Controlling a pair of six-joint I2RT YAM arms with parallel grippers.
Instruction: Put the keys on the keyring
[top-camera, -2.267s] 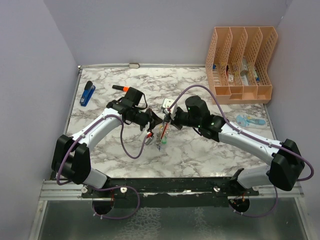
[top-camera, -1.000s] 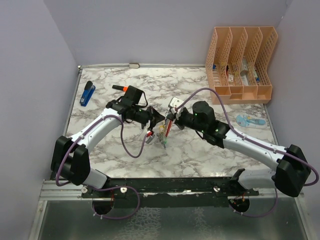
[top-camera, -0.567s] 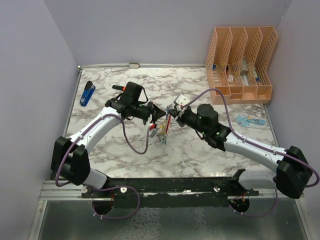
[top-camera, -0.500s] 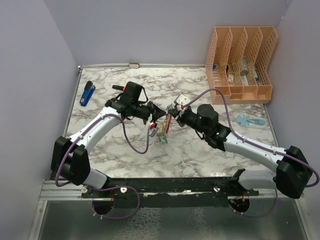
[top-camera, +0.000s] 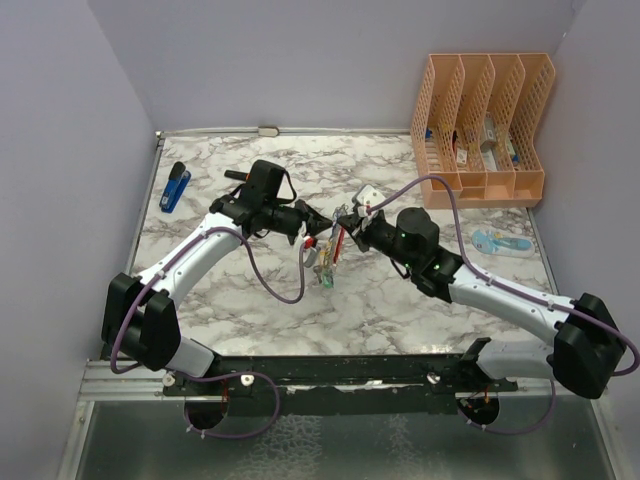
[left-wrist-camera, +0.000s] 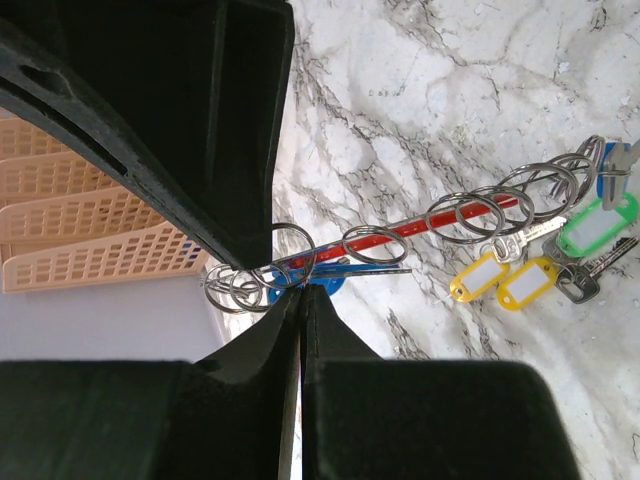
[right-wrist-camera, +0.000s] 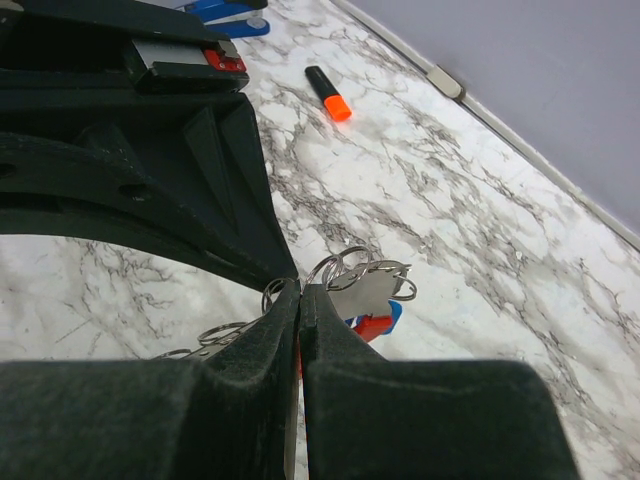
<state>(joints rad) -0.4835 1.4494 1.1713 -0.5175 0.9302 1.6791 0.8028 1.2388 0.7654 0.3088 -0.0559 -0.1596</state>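
Mid-threading, I judged: above the table's (top-camera: 420, 310) middle the left gripper (top-camera: 312, 226), pinched shut on a split ring (left-wrist-camera: 288, 255), met the right gripper (top-camera: 347, 226), clamped on the keyring's (left-wrist-camera: 400, 232) top end, most keys (left-wrist-camera: 478, 277) hanging low on its red side; next needed that ring slid on.

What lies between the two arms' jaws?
The keyring, with tagged keys strung along its red bar. The left wrist view shows it clearest.
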